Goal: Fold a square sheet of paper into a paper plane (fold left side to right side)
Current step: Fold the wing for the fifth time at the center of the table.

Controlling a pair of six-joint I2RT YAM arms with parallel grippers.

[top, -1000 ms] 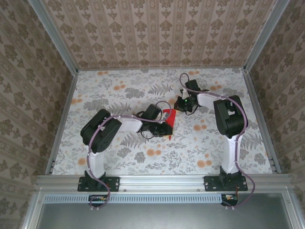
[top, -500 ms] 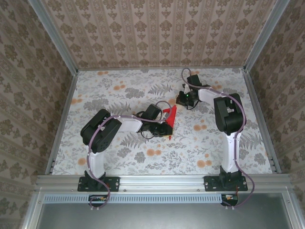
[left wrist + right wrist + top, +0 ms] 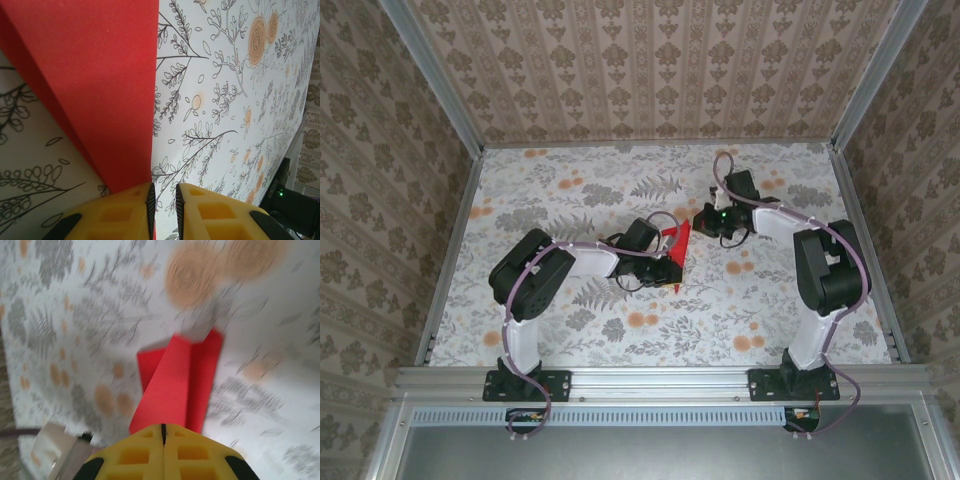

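**Left gripper** [image 3: 164,189]: the jaws stand a narrow slot apart. The straight edge of the red sheet of paper [image 3: 100,75] runs into that slot along one pad, but you cannot tell whether the pads actually bite.

**Right gripper** [image 3: 163,430]: closed pad to pad and holding nothing, with its tips pointed at the paper just ahead.

**Sheet:** it sits near the middle of the tabletop [image 3: 570,200], between the two wrists. It is already creased into flaps, and one flap is raised off the surface.

**Handling:** expect it to be featherweight, limp and slippery on the table. It will likely buckle if you push it and tear if you tug. Take it at a free edge or corner, away from the crease.

**Room:** open table lies on every side, and the patterned walls [image 3: 660,70] stand well apart from the paper.
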